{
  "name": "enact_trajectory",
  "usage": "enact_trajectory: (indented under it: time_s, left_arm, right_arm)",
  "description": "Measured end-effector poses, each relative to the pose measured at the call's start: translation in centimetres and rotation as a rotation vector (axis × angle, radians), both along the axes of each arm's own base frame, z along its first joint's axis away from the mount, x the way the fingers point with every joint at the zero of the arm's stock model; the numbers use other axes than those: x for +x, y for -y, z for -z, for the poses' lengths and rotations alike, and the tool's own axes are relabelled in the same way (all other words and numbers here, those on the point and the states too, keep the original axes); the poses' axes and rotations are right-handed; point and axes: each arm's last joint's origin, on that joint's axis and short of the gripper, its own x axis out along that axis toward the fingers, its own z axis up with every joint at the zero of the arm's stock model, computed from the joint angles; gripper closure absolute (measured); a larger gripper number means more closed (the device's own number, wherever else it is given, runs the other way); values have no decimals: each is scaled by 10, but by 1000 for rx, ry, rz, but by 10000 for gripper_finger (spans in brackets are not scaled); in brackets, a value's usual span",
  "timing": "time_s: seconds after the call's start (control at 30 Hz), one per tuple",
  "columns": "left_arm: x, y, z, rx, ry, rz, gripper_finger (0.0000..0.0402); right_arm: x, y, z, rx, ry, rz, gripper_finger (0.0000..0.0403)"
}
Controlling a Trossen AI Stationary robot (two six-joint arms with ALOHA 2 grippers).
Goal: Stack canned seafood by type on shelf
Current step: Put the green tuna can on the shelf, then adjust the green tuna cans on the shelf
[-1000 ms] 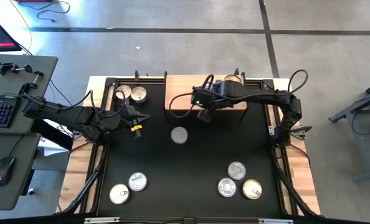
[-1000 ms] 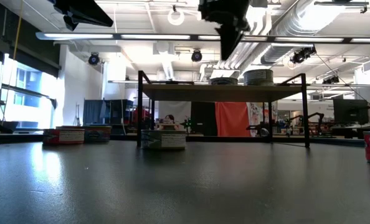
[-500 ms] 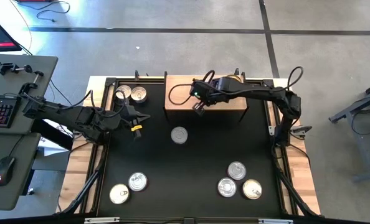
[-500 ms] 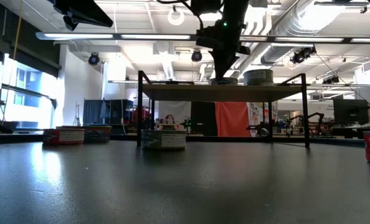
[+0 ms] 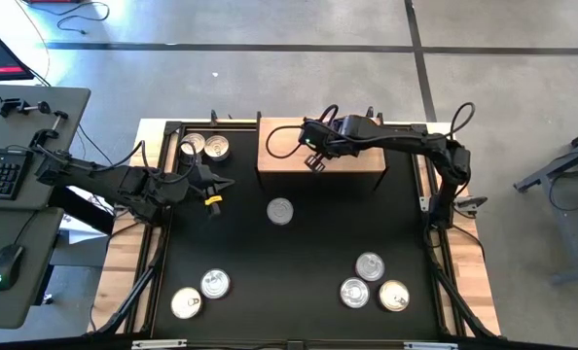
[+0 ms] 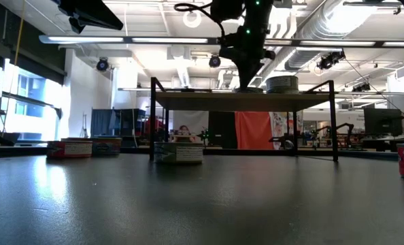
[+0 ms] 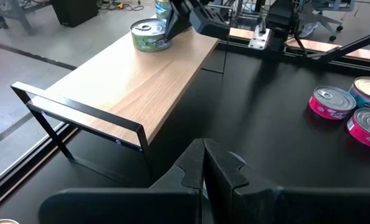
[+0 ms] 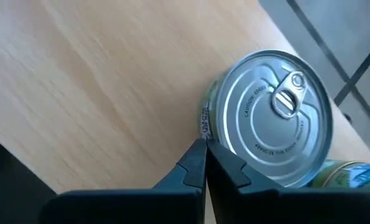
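Light-brown wood forms the top of the shelf (image 5: 284, 156), which stands on a black frame at the back middle of the black-matted tabletop (image 5: 299, 253). The right end effector (image 5: 314, 161) is over the shelf with its fingers pressed together and nothing between them; in the right wrist view its closed tips (image 8: 203, 163) sit right at the side of a silver-lidded can (image 8: 273, 118) that rests on the wood, with the edge of another can (image 8: 350, 173) just behind it. The left wrist view shows that silver-lidded can (image 7: 150, 34) on the far part of the shelf (image 7: 135, 81), with the right arm reaching down next to it. In the low view the right arm descends to the shelf top (image 6: 243, 101), where a stack of cans (image 6: 281, 84) stands beside it.

The left end effector (image 5: 214, 185) waits at the left side of the tabletop, fingers shut and empty, near two cans (image 5: 205, 147) at the back left corner.

One lone can (image 5: 280, 210) lies on the mat in front of the shelf. Two more cans (image 5: 201, 293) sit at the front left, and three cans (image 5: 371, 283) are grouped at the front right; in the left wrist view some of these show pink sides (image 7: 332, 103).
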Motion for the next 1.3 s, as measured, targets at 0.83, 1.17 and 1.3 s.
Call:
enact_trajectory:
  time_s: [0.83,1.17,1.3]
  left_arm:
    - [0,0,0,3,0,-7,402]
    - [0,0,0,3,1,-7,401]
    - [0,0,0,2,1,-7,401]
  right_arm:
    - [-81,-29,-52,44,1,193,403]
    - [-116,-27,-10,131,300,588,403]
    - [-117,-22,-3,112,334,632,403]
